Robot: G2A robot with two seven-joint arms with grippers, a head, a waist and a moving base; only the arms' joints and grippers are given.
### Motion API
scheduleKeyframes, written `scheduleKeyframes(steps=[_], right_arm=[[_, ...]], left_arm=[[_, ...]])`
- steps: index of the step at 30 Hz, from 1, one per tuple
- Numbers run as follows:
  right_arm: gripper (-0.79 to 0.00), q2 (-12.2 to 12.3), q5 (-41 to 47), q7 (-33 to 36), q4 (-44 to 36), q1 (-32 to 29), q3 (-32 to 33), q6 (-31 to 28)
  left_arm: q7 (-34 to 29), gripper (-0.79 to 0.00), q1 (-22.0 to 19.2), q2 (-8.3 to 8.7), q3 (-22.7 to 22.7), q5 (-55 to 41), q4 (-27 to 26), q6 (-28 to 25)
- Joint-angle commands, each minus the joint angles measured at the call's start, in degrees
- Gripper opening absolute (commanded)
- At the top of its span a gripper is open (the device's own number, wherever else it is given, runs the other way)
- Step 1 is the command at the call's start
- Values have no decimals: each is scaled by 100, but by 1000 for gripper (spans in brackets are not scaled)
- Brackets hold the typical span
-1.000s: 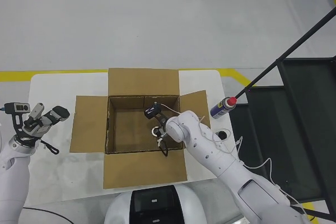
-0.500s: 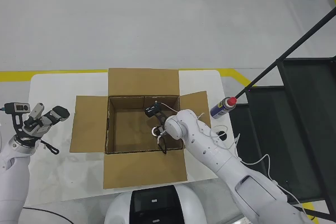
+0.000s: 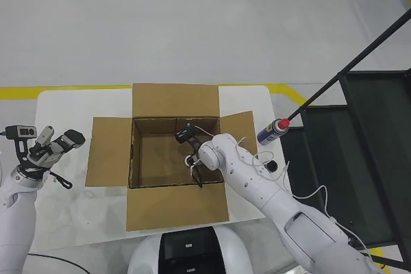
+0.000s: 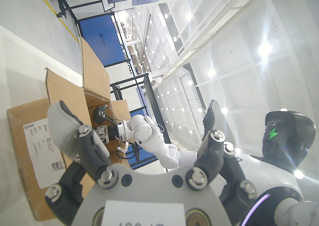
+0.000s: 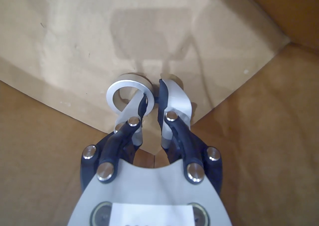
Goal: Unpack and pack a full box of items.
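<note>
Cardboard all round the right gripper (image 5: 152, 92): it is down inside the box (image 3: 158, 202), low over the floor and close to a corner. A metal ring (image 5: 129, 84) lies flat on that floor with its hole facing up at the wrist. One finger reaches down through the hole and the other sits outside, so the ring's wall runs between the pads. The jaws are narrow, and I read that as a pinch on the wall. The ring has no long axis to line up with. What counts is that the wall stays square between the pads, and I judge a straight lift out of the box comes next.

The left gripper (image 4: 134, 117) is spread wide and holds nothing. It sits well outside the box's left flap, so the right arm is far the nearer.

A spray can (image 3: 272, 130) with a red cap lies just beyond the box's right flap.

On the box's outer side is a white shipping label (image 4: 43, 147) with a square code. Its print is too small for me to read.
</note>
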Motion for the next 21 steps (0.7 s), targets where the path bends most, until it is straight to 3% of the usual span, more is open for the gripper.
scheduleKeyframes(steps=[1,9,15,21], right_arm=[[-785,14,-48,23,-133,-41,33,38],[-785,230,-390,286,-1611,-636,465,-1],[-785,459,-322,110,-3148,-1505,1110,-479],[-785,522,-235,-332,-3523,-1935,1271,-620]], left_arm=[[0,0,0,0,0,0,0,0],[0,0,0,0,0,0,0,0],[0,0,0,0,0,0,0,0],[0,0,0,0,0,0,0,0]])
